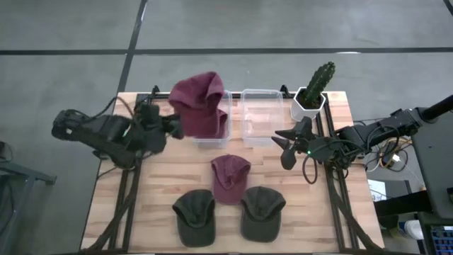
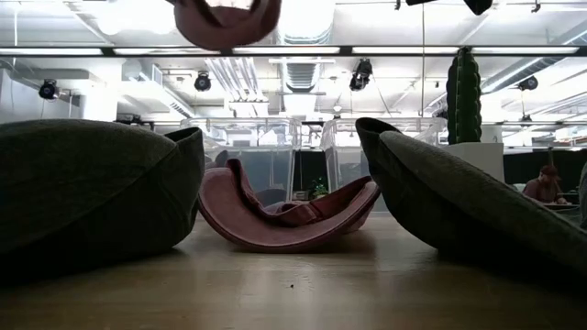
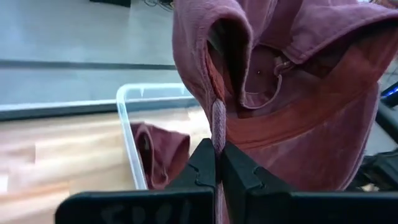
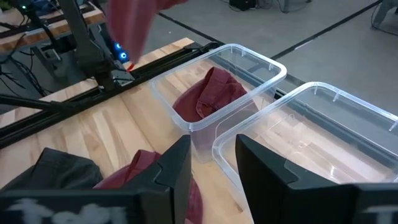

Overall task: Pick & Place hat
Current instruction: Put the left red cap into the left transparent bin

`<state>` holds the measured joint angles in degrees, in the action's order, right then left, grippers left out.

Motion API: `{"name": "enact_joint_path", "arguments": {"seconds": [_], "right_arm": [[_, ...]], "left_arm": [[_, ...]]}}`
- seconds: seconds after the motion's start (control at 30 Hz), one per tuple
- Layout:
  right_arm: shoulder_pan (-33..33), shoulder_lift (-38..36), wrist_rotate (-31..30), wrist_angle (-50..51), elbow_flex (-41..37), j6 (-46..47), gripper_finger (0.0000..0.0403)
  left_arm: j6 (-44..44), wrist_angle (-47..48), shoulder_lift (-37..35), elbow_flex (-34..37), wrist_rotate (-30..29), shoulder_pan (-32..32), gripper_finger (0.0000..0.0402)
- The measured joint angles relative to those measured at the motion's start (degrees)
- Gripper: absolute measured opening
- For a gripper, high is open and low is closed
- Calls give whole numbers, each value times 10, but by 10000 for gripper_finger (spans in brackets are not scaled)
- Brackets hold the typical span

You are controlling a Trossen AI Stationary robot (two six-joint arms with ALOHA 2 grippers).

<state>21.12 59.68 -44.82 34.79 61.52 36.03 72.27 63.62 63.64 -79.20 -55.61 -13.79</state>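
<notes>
Left gripper [image 3: 217, 163] clamps maroon hat [image 1: 199, 105], dangling lengthwise over bin [image 1: 220, 139].

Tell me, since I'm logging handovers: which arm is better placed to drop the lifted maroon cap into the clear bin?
Left. The left gripper is shut on the maroon cotton cap above the left clear plastic bin; the right gripper is open, holding nothing.

Materials and finish, as seen.
Hat [image 3: 292, 93] pinched in left gripper [image 3: 218, 163]: matt maroon cloth, stitched seams. Bin [image 4: 219, 87] under it: clear glossy plastic, smooth. Table [image 1: 156, 177]: pale wood, visible grain. Fingers [image 3: 239, 171]: matt black plastic.
</notes>
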Motion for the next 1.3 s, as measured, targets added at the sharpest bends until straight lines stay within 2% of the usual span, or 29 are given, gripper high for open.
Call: {"name": "enact_joint_path", "arguments": {"seconds": [0.2, 0.37, 0.5, 0.7, 0.9, 1.1, 1.17, 1.3], "right_arm": [[0, 0, 0, 0, 0, -2, 120], [0, 0, -1, 0, 0, -24, 112], [0, 0, -2, 0, 0, -60, 108], [0, 0, -3, 0, 0, -126, 110], [0, -1, -28, 0, 0, -215, 117], [0, -20, -45, 3, 0, -287, 117], [0, -29, -48, 6, 0, -294, 114], [0, -49, -48, 16, 0, -240, 107]], "left_arm": [[-159, -102, 0, 6, 78, 129, 4], [-196, -125, -1, 33, 165, 219, 4], [-213, -182, -1, 73, 234, 268, 4], [-218, -280, -1, 144, 316, 307, 4], [-197, -289, -1, 185, 346, 327, 4], [-193, -309, -1, 195, 352, 330, 4], [-192, -313, -1, 195, 352, 331, 4], [-192, -316, -1, 195, 359, 337, 4]]}}
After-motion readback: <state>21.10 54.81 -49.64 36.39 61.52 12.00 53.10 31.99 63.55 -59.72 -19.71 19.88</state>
